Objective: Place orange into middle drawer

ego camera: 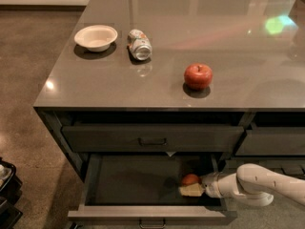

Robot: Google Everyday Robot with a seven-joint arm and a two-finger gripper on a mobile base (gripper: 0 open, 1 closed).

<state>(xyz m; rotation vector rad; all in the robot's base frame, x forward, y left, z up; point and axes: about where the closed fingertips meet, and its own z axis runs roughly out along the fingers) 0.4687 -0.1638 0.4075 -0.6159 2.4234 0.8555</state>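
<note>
Nearest to the camera, the middle drawer [147, 214] stands pulled out, and its long dark floor is open to view. The gripper [193, 189] is inside it at the right end, low over the floor, and the white arm [259, 182] reaches in from the right side. The orange [190, 179] is in this drawer, touching the gripper on its far side. Whether the gripper is clamped on the orange or only rests beside it, I cannot tell.

I judge the orange to be light, firm and smooth. As it is round, it will probably roll on the flat floor once it is free, but the drawer walls should stop it. The best hold is across its widest part, with moderate pressure, because the skin can bruise.

Above it, the top drawer [152, 138] is closed. Further back on the grey counter [109, 87] stands a red apple [198, 76]. Behind that a can [139, 44] lies on its side, just beside a white bowl [96, 37].
</note>
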